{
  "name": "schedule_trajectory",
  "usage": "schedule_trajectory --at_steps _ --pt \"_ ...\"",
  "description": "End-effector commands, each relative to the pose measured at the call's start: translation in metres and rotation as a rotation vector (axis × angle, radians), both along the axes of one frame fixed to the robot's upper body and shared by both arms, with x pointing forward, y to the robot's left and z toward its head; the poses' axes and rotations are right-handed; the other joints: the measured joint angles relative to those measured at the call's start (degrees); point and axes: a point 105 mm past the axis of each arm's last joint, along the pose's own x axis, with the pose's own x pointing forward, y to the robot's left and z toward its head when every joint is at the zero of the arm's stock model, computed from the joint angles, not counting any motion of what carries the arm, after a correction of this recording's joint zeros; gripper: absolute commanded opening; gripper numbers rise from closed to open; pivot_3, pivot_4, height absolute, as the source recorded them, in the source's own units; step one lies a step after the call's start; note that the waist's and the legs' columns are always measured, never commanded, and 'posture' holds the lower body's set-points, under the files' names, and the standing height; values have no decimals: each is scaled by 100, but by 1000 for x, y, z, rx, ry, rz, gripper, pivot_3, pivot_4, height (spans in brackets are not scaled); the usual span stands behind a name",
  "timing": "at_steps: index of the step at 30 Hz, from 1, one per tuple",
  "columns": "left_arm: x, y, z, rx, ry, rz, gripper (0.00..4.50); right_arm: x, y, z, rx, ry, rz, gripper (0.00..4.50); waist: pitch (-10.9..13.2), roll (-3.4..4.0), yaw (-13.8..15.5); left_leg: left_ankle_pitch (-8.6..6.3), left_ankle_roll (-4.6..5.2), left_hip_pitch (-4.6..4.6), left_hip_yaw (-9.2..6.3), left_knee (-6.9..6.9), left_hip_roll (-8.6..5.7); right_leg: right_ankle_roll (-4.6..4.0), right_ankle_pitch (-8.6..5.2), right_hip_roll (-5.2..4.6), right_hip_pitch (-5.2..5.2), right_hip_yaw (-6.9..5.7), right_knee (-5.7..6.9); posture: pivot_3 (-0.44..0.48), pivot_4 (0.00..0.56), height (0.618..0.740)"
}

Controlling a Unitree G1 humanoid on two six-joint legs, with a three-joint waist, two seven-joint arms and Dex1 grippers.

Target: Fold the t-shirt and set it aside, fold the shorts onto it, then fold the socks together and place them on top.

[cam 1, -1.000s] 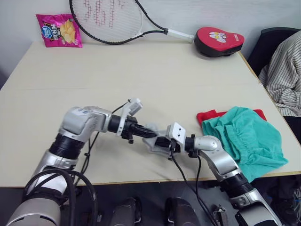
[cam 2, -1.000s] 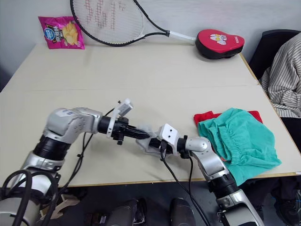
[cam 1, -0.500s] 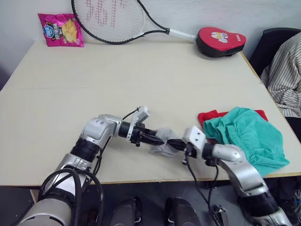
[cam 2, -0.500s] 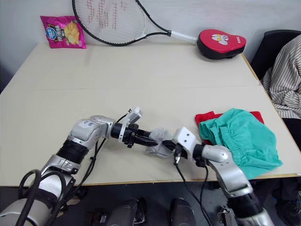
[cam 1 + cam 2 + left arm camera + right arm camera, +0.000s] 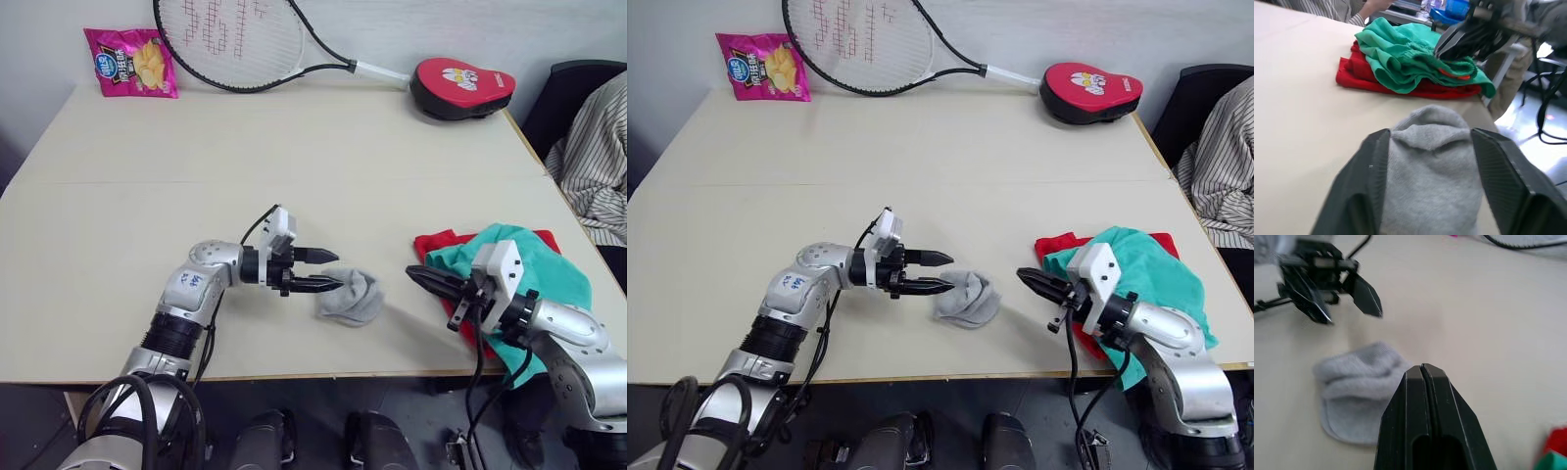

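The left gripper (image 5: 331, 270) reached level over the table (image 5: 294, 157), fingers spread wide beside one bundle of grey socks (image 5: 350, 297). The right gripper (image 5: 419, 277) pointed at them, fingers pressed together, before one shorts (image 5: 534, 279) atop one t-shirt (image 5: 439, 240).

The socks (image 5: 352, 297) are plain light grey. The shorts (image 5: 534, 269) are teal-green, the t-shirt (image 5: 436, 242) bright red. The table (image 5: 294, 157) is pale beige. Both grippers have black fingers (image 5: 315, 255).

Only red stencilled marks (not legible as letters) show on the tennis racket (image 5: 230, 39) strings.
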Motion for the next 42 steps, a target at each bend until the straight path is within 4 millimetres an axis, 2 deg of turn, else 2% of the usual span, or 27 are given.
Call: schedule_trajectory --at_steps 1,3,5,7,10,12,14,18,20,24,27,30,34,37,40,42 --pt "-2 -5 -7 60 -91 -19 1331 -1 25 5 14 -38 56 0 0 0 2 0 -1 0 0 -1 0 0 0 0 -1 0 0 0 150 740" --pt "-1 -10 -15 78 -90 2 751 5 47 -8 -1 -37 75 0 0 0 7 -1 -2 -1 0 -2 0 0 0 -1 -2 0 -1 0 150 740" --pt "0 -12 -28 143 -113 13 56 11 59 -20 12 -31 47 0 0 0 12 -1 -2 -2 -1 -1 -1 0 0 -2 -3 -1 -1 0 150 740" --pt "2 -11 -38 185 -107 33 22 22 59 -29 59 -14 -34 0 0 0 4 -1 -2 -4 0 -3 -2 0 0 -2 -5 -2 -2 0 150 740" --pt "3 -12 -46 202 -83 64 22 26 62 -54 4 -10 -35 0 0 0 3 -1 -1 -5 1 -1 -5 0 0 -2 -4 -3 0 0 150 740" --pt "0 -12 -55 230 -70 67 22 32 55 -65 16 6 -70 0 0 0 -5 -1 0 -2 0 0 -5 1 0 -1 1 -3 0 0 150 740" --pt "-3 -11 -62 249 -67 70 22 39 45 -69 57 16 -123 0 0 0 -13 -1 0 2 0 0 -4 1 0 0 2 -2 4 0 150 740" --pt "-5 -13 -66 241 -51 82 22 38 26 -77 53 41 -160 0 -2 0 4 1 1 9 -2 4 -3 1 0 -3 9 -3 9 0 150 740" --pt "-5 -14 -66 240 -55 80 22 35 19 -69 128 68 -165 0 -2 -1 14 0 2 9 -5 7 -3 1 1 -6 12 -3 8 0 150 740" --pt "-4 -12 -66 238 -77 78 0 14 14 -47 302 181 -93 878 -3 1 14 -2 1 8 -11 2 -3 1 1 -7 11 -3 4 0 150 740" --pt "-4 -15 -59 211 -132 60 0 -1 2 -39 410 367 -91 1962 -3 1 15 -5 6 7 -13 1 -3 1 1 -8 11 -3 0 0 150 740" --pt "-2 -17 -56 198 -157 61 0 -20 -7 -40 537 700 -85 3064 -3 1 31 -8 11 6 -16 0 -2 1 1 -12 11 -4 -4 0 150 740" --pt "-1 -16 -61 229 -172 55 0 -27 -13 -49 573 938 -144 4370 -3 1 35 -12 19 4 -19 -8 -2 0 0 -13 12 -4 -19 0 150 740" --pt "0 -17 -61 223 -172 57 0 -29 -11 -65 528 1083 -211 4443 -3 2 35 -13 20 3 -16 -8 -2 0 0 -13 12 -4 -21 0 150 740" --pt "0 -16 -62 225 -170 57 0 -20 6 -65 608 1173 -197 4443 -3 2 20 -13 24 0 -16 -5 -2 2 1 -12 14 -6 -25 0 150 740" --pt "-1 -16 -62 228 -170 53 0 -17 15 -67 598 1204 -193 4443 -4 2 10 -13 25 1 -17 -5 -1 2 2 -11 15 -8 -25 0 150 740"
